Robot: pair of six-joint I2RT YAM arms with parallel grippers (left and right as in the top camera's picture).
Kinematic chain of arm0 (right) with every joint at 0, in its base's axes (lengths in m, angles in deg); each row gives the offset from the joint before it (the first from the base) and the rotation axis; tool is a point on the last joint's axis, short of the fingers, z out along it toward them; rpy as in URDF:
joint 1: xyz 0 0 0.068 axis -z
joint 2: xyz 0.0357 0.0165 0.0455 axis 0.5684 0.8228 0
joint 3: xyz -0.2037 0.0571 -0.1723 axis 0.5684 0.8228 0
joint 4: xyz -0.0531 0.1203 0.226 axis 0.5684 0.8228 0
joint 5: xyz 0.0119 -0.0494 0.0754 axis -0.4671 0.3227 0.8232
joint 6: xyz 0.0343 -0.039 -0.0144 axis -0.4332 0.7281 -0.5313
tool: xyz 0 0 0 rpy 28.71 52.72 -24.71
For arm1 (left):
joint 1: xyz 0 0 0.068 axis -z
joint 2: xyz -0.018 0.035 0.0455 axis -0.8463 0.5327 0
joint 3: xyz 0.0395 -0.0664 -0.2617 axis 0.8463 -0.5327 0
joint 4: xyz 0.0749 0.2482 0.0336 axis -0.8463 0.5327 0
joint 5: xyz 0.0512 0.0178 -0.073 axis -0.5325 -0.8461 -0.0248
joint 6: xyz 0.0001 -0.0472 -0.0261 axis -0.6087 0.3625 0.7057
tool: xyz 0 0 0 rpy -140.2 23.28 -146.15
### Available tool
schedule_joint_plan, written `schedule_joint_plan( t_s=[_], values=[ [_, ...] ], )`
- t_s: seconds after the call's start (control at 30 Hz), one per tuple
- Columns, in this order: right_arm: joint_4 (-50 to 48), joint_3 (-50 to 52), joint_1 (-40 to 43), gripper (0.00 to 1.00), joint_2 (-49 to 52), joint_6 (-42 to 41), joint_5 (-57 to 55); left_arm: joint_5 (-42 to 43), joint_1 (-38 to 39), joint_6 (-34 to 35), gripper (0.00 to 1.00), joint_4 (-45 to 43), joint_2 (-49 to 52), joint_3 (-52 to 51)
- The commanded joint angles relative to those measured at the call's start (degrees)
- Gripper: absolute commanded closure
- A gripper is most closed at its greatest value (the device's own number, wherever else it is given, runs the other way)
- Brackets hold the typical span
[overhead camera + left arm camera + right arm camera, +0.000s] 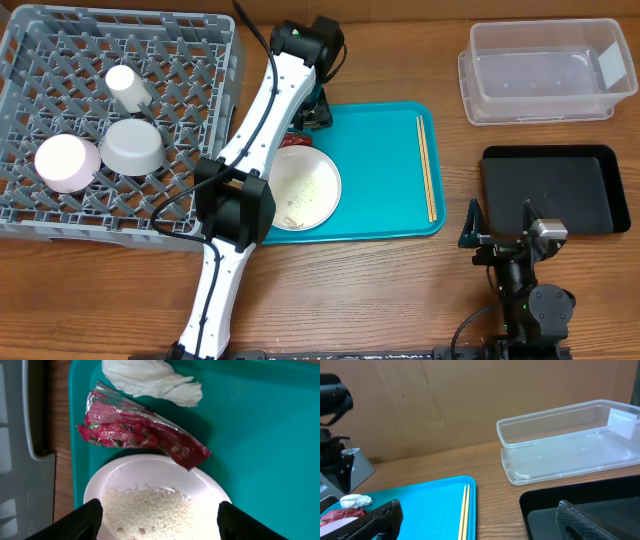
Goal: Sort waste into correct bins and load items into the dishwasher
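Left gripper spread wide, empty: centre over the red wrapper, one corner over the plate's rim.

Bottom edge crops plate; top edge, tissue.

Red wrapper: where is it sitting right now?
In the left wrist view the red wrapper lies on the teal tray, between the white tissue above it and the plate holding rice scraps below, one corner reaching over the plate's rim.
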Motion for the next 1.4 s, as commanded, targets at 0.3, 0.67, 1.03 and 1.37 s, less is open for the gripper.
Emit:
schedule_joint_plan(
  t_s=[0.3,0.67,1.03,1.37],
  values=[
    [-0.3,0.6,-0.3,0.0,-0.6,0.4,-0.4,2.9,-8.7,-4.5,0.0,4.0,-4.2,5.7],
    [-0.3,0.6,-0.3,0.0,-0.6,0.4,-0.4,6.3,-25.2,-11.0,0.0,4.0,-11.9,5.7],
    [-0.3,0.6,-0.3,0.0,-0.6,0.4,-0.4,7.2,-32.5,-15.4,0.0,4.0,-11.8,5.7],
    [-6.6,0.6,-0.3,0.0,-0.6,-10.2,9.1,7.2,-32.5,-15.4,0.0,4.0,-11.8,5.7]
  ],
)
